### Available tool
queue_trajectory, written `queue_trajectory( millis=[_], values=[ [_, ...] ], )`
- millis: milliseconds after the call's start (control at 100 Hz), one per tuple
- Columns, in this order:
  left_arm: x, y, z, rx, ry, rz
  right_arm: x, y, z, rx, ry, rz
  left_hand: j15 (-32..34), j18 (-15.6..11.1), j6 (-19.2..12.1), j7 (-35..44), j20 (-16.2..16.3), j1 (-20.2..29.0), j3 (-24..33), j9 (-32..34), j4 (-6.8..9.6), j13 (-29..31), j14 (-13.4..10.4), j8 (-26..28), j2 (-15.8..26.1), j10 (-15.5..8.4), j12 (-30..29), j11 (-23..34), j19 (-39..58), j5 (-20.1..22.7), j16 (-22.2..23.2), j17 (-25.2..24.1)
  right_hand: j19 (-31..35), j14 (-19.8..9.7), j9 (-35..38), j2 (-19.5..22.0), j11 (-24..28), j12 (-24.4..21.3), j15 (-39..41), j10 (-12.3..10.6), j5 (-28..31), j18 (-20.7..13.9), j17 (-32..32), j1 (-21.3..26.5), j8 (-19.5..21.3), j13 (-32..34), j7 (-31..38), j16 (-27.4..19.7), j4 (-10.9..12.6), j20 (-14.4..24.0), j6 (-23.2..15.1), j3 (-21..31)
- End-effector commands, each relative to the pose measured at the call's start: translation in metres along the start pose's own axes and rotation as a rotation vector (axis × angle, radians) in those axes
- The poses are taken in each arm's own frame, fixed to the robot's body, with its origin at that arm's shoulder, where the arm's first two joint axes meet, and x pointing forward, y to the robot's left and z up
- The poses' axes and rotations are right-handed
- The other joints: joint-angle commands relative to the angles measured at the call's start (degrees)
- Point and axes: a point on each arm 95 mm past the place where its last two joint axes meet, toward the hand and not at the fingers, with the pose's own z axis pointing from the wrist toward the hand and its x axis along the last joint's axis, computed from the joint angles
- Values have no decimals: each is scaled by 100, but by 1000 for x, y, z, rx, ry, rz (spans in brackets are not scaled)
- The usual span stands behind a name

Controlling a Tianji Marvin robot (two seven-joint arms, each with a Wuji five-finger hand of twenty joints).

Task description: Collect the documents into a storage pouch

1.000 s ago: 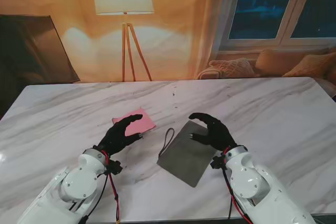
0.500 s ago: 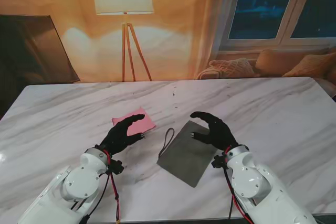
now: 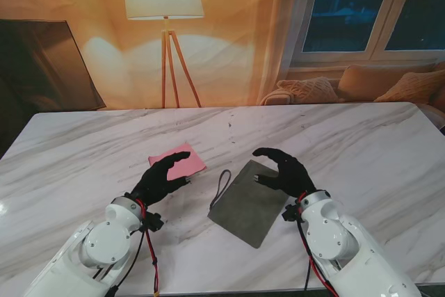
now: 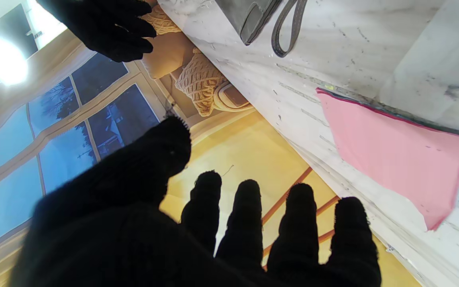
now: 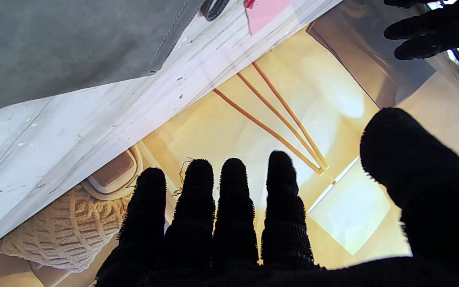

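Black-gloved, both hands sit in the lower centre of the stand frame, each with fingers spread and holding nothing. Left hand (image 3: 161, 179) hovers at the near edge of the pink document (image 3: 182, 163); it does not touch the sheet. Right hand (image 3: 284, 172) hovers over the right edge of the grey storage pouch (image 3: 247, 203), which lies flat at centre frame with its wrist strap (image 3: 221, 184) pointing toward the document. Risk: the thin sheet lies flush on smooth marble table (image 3: 361, 144), so a fingertip pinch may push it away rather than lift it. Risk: the pouch mouth appears closed and flat; insertion could buckle the sheet, or an unpinned pouch could skate sideways. Clearance is generous: bare marble extends to the upper, left and right table edges, all well apart from the work.
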Motion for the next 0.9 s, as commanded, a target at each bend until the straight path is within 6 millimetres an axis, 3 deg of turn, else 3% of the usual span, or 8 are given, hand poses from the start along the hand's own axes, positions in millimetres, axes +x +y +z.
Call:
queue_trajectory(
  millis=[0, 120, 280, 370, 470, 600, 730, 890],
  values=[
    [2, 4, -1, -16, -1, -12, -4, 4, 5, 14, -12, -31, 59, -10, -191, -2, 162, -99, -86, 94, -146, 18, 41, 49, -36, -4, 99, 52, 46, -27, 62, 43, 104, 48, -115, -35, -9, 64, 122, -23, 201, -1, 47, -3, -42, 181, -93, 95, 112, 173, -406, -57],
    [3, 6, 0, -23, -2, -18, -8, 10, 13, 33, -32, -66, 110, -8, -183, -1, 213, -106, -114, 102, -149, 31, 73, 50, 17, 10, 120, 57, 73, -21, 112, 67, 424, 110, -3, -241, 22, 168, 372, -5, 542, 76, 170, 100, -22, 377, -72, 325, 68, 425, -483, 109],
    [4, 8, 2, -36, -10, -27, -11, 16, 26, 53, -44, -123, 132, -8, -176, -1, 266, -86, -185, 102, -150, 19, 93, 49, 73, 15, 135, 52, 88, 0, 143, 69, 1384, 111, 239, -458, 350, 533, 1404, 161, 681, 163, 300, 142, -16, 632, 5, 1110, -8, 1112, -442, 372],
    [4, 9, 2, -42, -14, -36, -11, 16, 33, 65, -56, -139, 137, -14, -178, -4, 287, -72, -218, 99, -147, 10, 95, 47, 98, 3, 139, 50, 89, -1, 151, 65, 2082, 25, 461, -482, 991, 1177, 2321, 335, 816, 106, 280, 168, -49, 594, 28, 1772, -14, 1561, -610, 420],
    [5, 9, 2, -42, -16, -42, -12, 15, 41, 84, -68, -156, 141, -12, -177, -1, 309, -62, -249, 112, -143, 8, 115, 46, 108, 12, 144, 54, 90, 12, 158, 71, 2685, -78, 487, -443, 1565, 1908, 3128, 355, 949, 31, 245, 149, -65, 546, 22, 2299, -13, 1874, -714, 404],
    [4, 9, 2, -39, -15, -41, -11, 14, 51, 104, -77, -182, 147, -2, -175, -3, 332, -48, -278, 125, -136, 14, 120, 45, 118, 22, 147, 53, 91, 11, 165, 84, 2965, -153, 502, -373, 1881, 2344, 3599, 345, 1082, -5, 201, 129, -52, 516, 40, 2575, 5, 1930, -681, 369],
    [4, 9, 2, -41, -16, -44, -9, 11, 61, 133, -94, -203, 150, -3, -181, -2, 347, -55, -304, 139, -133, 15, 129, 44, 124, 10, 148, 51, 82, 26, 170, 79, 2971, -190, 437, -294, 1885, 2420, 3563, 313, 1128, -23, 165, 185, -31, 462, 92, 2559, 35, 1880, -313, 462],
    [4, 9, 2, -49, -16, -47, -9, 5, 71, 159, -119, -221, 143, -1, -178, -5, 366, -51, -326, 153, -130, 13, 118, 43, 141, 29, 149, 44, 76, 33, 168, 83, 2977, -205, 376, -301, 1883, 2451, 3502, 301, 1041, -39, 164, 258, -10, 451, 149, 2518, 33, 1831, -147, 628]
  ],
)
